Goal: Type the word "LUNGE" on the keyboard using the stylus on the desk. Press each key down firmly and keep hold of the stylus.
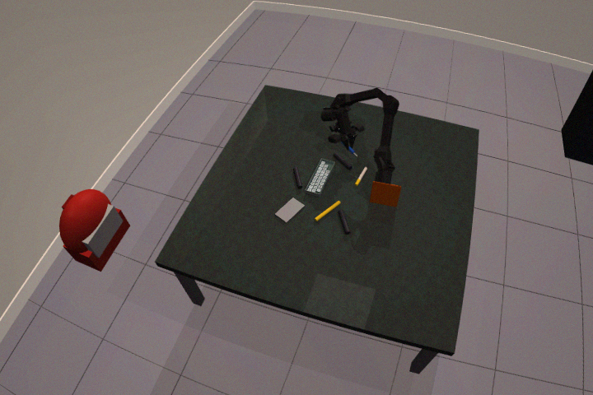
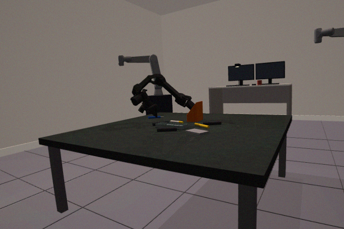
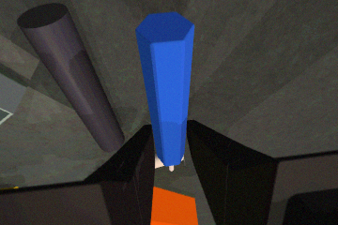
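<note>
Blue stylus [image 1: 352,150] [image 2: 154,117] [image 3: 170,89] is w/ the gripper [image 1: 351,146] [image 2: 156,116] [image 3: 169,129], fingers clenched on it near its tip end, beside a dark rod [image 1: 343,160] [image 3: 78,84]. Pls lift straight, keep grip firm, then carry to kbd [image 1: 319,177] [image 2: 171,125], tip down.

The dark green bench [image 1: 259,242] [image 2: 150,147] bore a keyboard [image 1: 319,177] [image 2: 171,125], a pale flat pad [image 1: 290,210] [image 2: 197,131] and a yellow stick [image 1: 327,211] [image 2: 201,125].
</note>
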{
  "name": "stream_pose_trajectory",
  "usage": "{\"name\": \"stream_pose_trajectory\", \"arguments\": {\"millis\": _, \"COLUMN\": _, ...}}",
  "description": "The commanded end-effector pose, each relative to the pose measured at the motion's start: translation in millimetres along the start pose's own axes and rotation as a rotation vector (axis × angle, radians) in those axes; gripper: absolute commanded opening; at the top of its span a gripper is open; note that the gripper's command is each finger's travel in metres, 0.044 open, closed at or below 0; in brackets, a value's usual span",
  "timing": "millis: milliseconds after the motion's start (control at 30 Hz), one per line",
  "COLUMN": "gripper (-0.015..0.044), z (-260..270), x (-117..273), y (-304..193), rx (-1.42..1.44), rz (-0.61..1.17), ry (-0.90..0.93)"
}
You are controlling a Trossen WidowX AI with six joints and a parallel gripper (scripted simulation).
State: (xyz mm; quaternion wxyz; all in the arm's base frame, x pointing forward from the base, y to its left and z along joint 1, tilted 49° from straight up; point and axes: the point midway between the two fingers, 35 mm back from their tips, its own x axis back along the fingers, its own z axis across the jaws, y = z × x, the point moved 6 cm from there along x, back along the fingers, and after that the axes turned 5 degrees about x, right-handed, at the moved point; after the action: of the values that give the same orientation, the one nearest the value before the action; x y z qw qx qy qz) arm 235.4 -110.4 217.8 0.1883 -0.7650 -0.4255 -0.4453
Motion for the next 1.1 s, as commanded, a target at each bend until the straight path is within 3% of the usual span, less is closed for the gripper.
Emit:
{"name": "stream_pose_trajectory", "arguments": {"millis": 0, "gripper": 0.0, "z": 13.5, "x": -4.4, "y": -5.1, "rx": 0.084, "rz": -0.054, "ry": 0.044}}
{"name": "stream_pose_trajectory", "arguments": {"millis": 1067, "gripper": 0.0, "z": 100.1, "x": -18.7, "y": -47.3, "rx": 0.736, "rz": -0.702, "ry": 0.265}}
